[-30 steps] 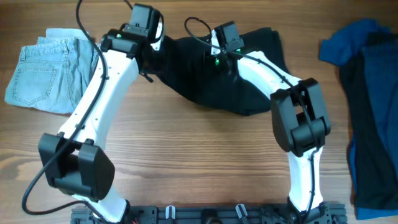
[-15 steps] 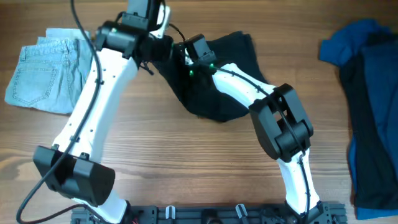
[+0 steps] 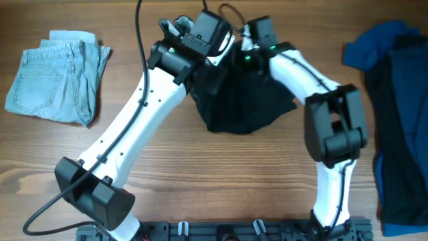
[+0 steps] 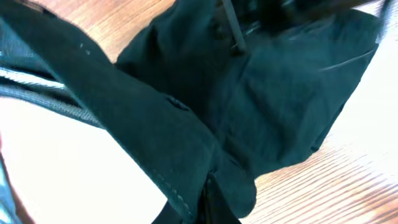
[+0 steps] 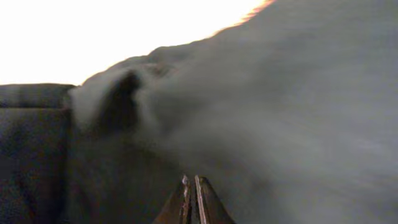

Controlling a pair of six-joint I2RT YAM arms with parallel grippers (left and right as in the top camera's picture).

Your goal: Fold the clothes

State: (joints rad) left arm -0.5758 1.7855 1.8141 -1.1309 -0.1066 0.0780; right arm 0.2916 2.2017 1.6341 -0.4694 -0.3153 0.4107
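Top centre of overhead view: black shorts (image 3: 241,100) bunched btwn both arms on wooden table (image 3: 200,167). Left gripper (image 4: 210,202) & right gripper (image 5: 191,185) each pinched tight on the fabric. Risk: a thin pinch could slip if arms pull apart, dropping shorts in a crumple. Denim shorts (image 3: 53,77) lie upper left.

Table (image 3: 221,174): light-brown wood, grain running left to right, plain surface. Black rail (image 3: 221,231) with small metal clips sits along the near edge. The same wood shows at the left wrist view's bottom right.
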